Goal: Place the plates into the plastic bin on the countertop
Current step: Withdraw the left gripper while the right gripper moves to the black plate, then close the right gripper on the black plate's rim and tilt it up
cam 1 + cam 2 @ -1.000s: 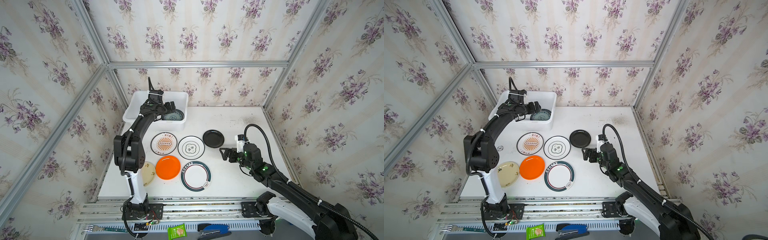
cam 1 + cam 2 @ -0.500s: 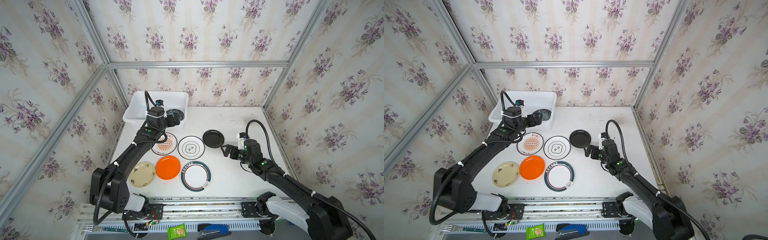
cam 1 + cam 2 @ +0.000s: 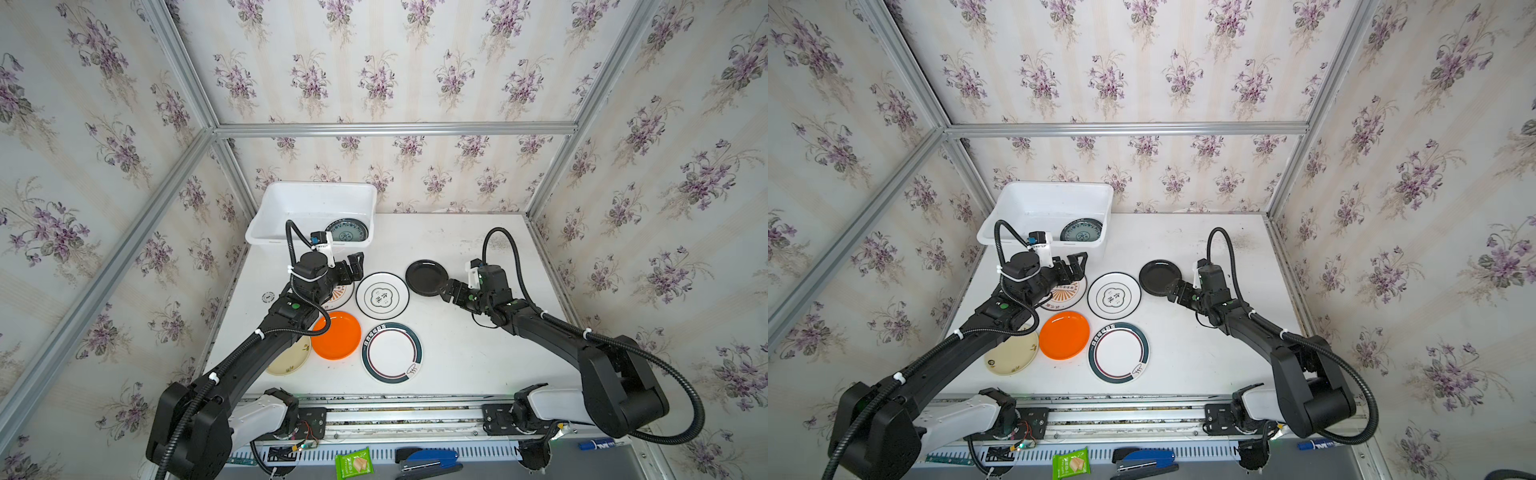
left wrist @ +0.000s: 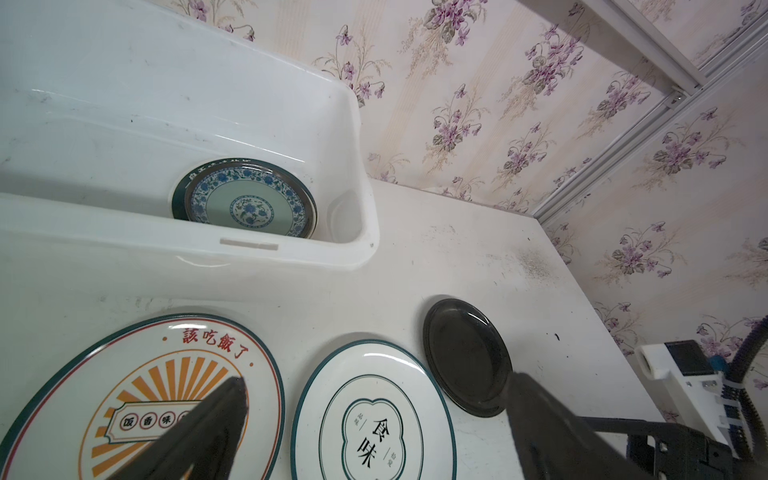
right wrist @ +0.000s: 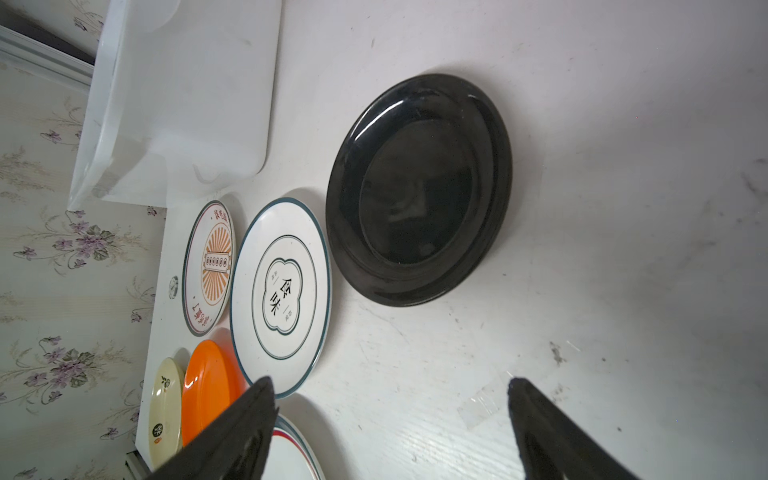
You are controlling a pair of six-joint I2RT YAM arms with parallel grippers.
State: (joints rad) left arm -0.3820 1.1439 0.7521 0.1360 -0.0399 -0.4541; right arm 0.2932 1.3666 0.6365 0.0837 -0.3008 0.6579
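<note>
**Left gripper back from the bin, right gripper arriving at the black plate**

The left gripper, jaws spread wide and empty, has drawn back from the large white rectangular plastic bin and now hangs high over the table near the round white plate with the orange sunburst. Beyond that gripper, the round blue patterned plate lies flat in the bin's near corner, so that delivery looks finished. The right gripper, likewise open and holding nothing, has moved up to the glossy round black plate, which sits just ahead of its fingertips and is probably the next pick. Six plates, these two among them, still lie on the white tabletop, so most of the task remains.
</note>
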